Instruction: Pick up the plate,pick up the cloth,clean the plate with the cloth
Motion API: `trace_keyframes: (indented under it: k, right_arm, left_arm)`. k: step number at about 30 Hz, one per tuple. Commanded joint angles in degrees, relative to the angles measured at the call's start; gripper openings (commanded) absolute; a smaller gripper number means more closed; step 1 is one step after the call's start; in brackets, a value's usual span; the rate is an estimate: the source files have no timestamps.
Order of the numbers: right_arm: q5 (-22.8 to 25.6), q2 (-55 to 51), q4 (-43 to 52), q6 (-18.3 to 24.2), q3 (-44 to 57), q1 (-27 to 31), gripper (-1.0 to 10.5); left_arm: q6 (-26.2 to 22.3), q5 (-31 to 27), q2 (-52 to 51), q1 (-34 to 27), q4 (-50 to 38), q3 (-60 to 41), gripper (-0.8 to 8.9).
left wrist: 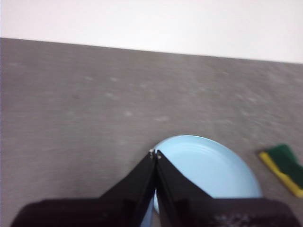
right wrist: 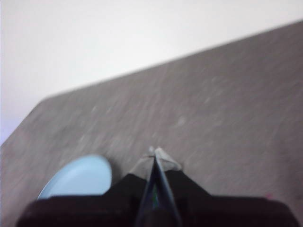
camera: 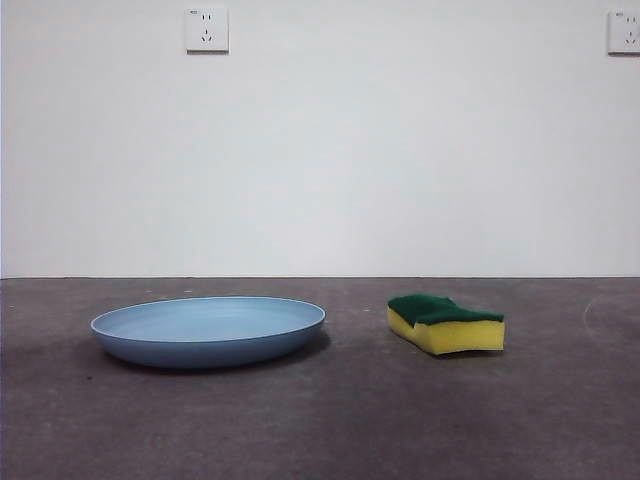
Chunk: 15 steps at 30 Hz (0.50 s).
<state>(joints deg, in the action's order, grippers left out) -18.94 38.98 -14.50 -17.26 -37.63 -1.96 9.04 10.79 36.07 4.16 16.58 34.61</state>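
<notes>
The light blue plate [camera: 208,330] lies flat on the dark grey table at the left of the front view. The cloth, a yellow sponge with a dark green scouring layer [camera: 446,322], lies to its right, apart from it. My left gripper [left wrist: 155,153] is shut and empty, held high, short of the plate [left wrist: 208,168], with the sponge [left wrist: 283,168] off to one side. My right gripper [right wrist: 155,152] is shut and empty above the table, with the plate [right wrist: 80,177] beside it. A sliver of green shows between its jaws, too small to tell. Neither gripper shows in the front view.
A white wall stands behind the table, with one socket [camera: 207,29] at the upper left and another [camera: 624,31] at the upper right. The table's far edge [camera: 320,278] runs across the front view.
</notes>
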Motion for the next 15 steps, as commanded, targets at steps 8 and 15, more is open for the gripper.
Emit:
trace_keyframes:
  k: [8,15]
  right_arm:
    - [-5.18,19.5,-21.42,14.36,-17.7,-0.42,0.1]
    - [-5.14,21.77,-21.99,14.34,-19.08,-0.46,4.6]
  left_arm:
    - [-1.73,14.91,15.72,-0.02,6.25,11.52,0.0]
    - [-1.05,16.24,18.84,-0.02,6.78,11.91,3.84]
